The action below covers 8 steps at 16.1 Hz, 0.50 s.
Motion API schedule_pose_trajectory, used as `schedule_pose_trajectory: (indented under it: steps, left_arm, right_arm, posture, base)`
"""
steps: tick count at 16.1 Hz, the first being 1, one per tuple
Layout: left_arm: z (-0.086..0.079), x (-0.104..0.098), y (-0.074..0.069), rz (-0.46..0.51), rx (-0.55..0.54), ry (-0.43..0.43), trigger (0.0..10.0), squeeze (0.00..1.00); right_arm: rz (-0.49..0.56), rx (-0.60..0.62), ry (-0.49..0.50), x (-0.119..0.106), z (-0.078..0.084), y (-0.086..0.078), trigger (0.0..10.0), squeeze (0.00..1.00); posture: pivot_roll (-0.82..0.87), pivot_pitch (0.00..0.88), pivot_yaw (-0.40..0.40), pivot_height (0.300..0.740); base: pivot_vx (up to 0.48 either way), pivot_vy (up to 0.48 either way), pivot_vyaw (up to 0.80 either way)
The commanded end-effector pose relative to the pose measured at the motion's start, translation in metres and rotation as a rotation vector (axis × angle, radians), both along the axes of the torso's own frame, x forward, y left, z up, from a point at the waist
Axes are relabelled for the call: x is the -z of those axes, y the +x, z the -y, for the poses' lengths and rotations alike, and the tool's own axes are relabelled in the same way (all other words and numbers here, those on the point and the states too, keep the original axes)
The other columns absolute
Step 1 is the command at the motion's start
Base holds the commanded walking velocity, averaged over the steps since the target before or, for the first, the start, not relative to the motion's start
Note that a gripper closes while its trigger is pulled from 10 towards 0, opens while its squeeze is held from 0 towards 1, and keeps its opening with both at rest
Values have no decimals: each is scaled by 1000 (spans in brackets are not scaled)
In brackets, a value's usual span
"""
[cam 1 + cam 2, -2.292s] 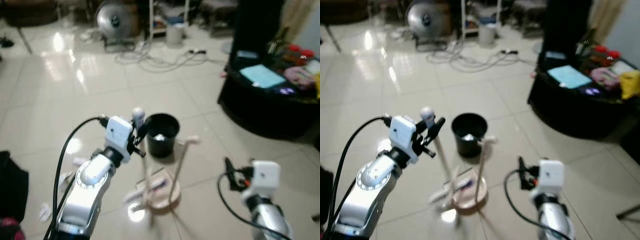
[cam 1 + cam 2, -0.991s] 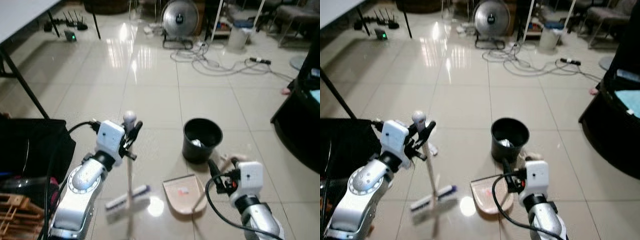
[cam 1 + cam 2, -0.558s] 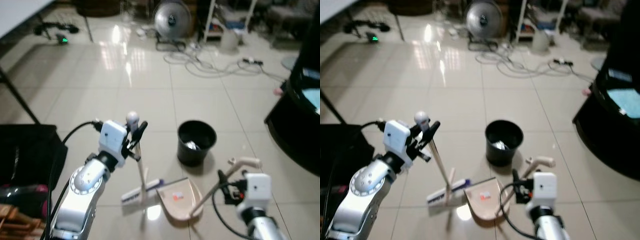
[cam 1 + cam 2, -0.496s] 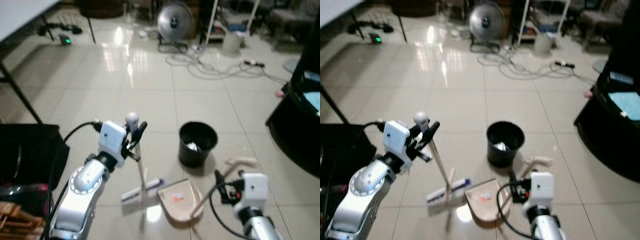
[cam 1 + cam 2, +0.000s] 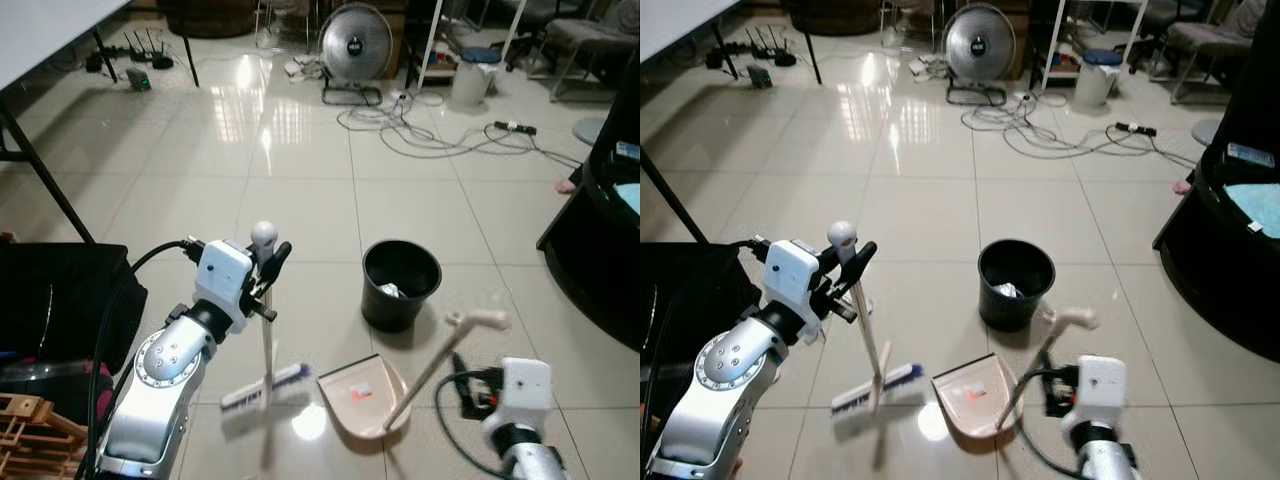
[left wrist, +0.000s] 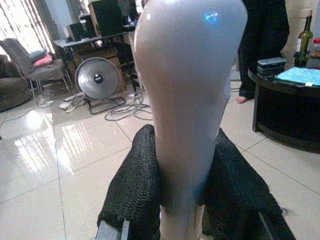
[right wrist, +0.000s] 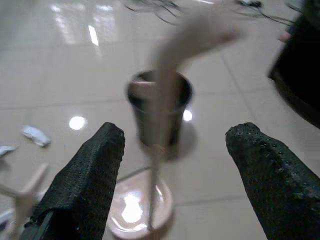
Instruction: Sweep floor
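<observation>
While I steer from afar, the scene reads line by line, all places given from the black bin.

Left gripper: my left gripper is closed around the top of the broom handle, fingers pressed to either side just under its rounded white cap, well to the bin's left.

Broom: the broom head rests on the tiles to the bin's near left; the handle's long axis runs from the head up to my left gripper, close to upright with a slight tilt.

Dustpan: the dustpan lies flat on the floor just on the near side of the bin, its tray close beside the broom head; its long handle leans up and to the right, ending in a curved grip at about the bin's rim height.

Right gripper: my right gripper is spread wide and holding nothing, with the dustpan handle standing ahead between its fingers, untouched.

Key relation: I judge the dustpan handle lies straight ahead of the right gripper, which is by far the nearer one; the left is taken up by the broom.

Debris: small pale scraps lie on the floor to the bin's left in the right wrist view; something pale sits inside the bin.

Floor: glossy beige tiles.
</observation>
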<state>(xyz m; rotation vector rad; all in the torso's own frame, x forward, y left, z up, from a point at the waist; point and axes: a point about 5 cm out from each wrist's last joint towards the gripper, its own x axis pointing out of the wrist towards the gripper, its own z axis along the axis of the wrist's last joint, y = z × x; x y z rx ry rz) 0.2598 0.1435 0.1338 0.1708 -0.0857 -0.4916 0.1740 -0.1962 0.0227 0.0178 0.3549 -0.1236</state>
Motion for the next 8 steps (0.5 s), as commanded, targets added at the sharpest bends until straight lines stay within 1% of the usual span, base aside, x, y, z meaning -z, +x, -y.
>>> schedule_pose_trajectory:
  steps: [1, 3, 4, 6, 8]
  left_arm:
    - [1, -8, 3, 42, 5, -2, 10000, 0]
    - [2, -9, 3, 46, 5, -4, 10000, 0]
    - [3, -10, 3, 48, 12, 0, 10000, 0]
    - [3, -10, 3, 49, 12, 1, 10000, 0]
    - [0, -9, 3, 47, 5, 6, 10000, 0]
  right_arm:
    - [33, 7, -7, -2, 4, 4, 10000, 0]
    - [80, -10, -45, -3, 9, 14, 10000, 0]
    - [109, -3, -78, -4, 13, 22, 10000, 0]
    - [132, 14, -97, -6, 17, 29, 10000, 0]
    - [190, -54, -78, -11, 11, 42, 10000, 0]
  posture:
    - [37, 61, -2, 740]
    - [39, 65, 3, 740]
    - [49, 67, 2, 740]
    - [55, 70, 4, 740]
    - [61, 70, 4, 740]
  base:
    - [0, 0, 0]
    - [0, 0, 0]
    - [0, 0, 0]
    - [0, 0, 0]
    - [0, 0, 0]
